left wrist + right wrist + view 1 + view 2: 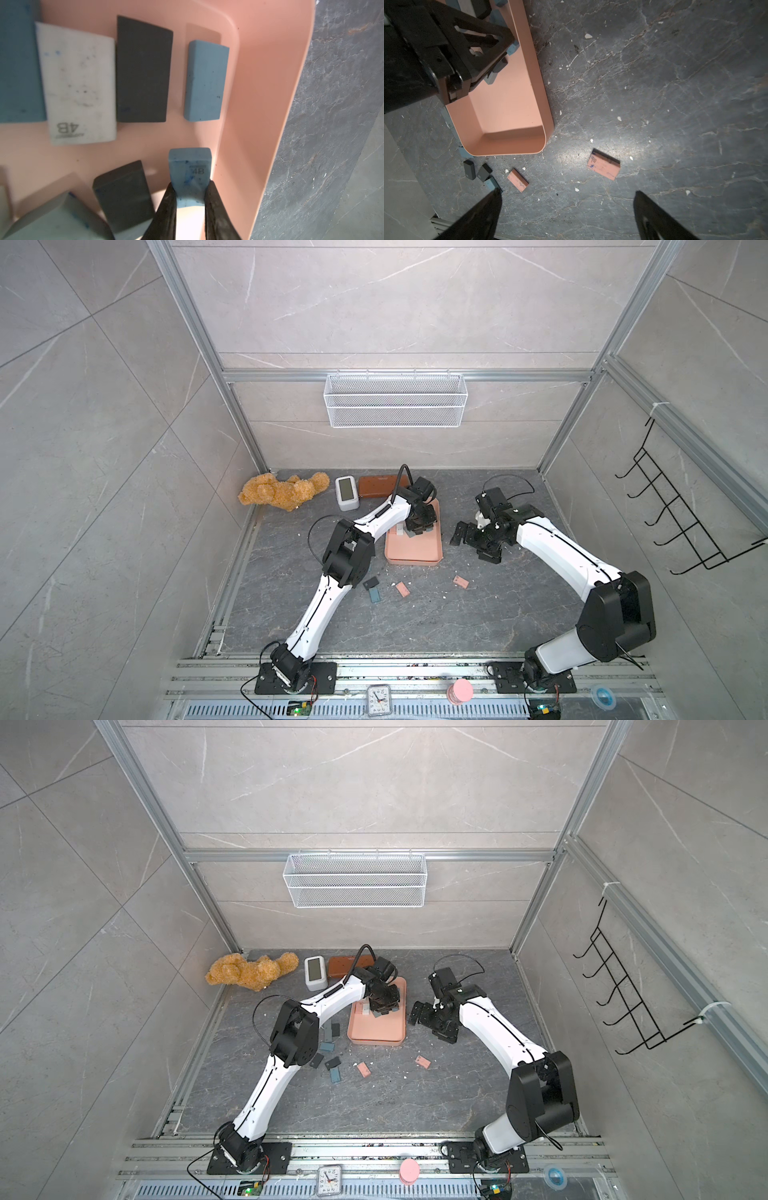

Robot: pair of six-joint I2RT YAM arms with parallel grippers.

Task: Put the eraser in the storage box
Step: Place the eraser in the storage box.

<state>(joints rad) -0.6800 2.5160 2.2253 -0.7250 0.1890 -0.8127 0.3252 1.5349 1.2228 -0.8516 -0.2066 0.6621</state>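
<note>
Left end effector (190, 187) pinching the blue eraser (189, 166) over the storage box (259, 83) floor, beside its wall: best lowered onto bare floor clear of the other erasers (206, 81), then released; right end effector (567, 192) spread, empty.

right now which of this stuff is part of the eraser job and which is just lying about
Job:
- storage box
- blue eraser, pinched in the left gripper over the box
- erasers already inside
- loose pink erasers and dark erasers on the table

Lying about:
- teddy bear
- small white screen device
- brown case
- wire basket
- black hook rack
</note>
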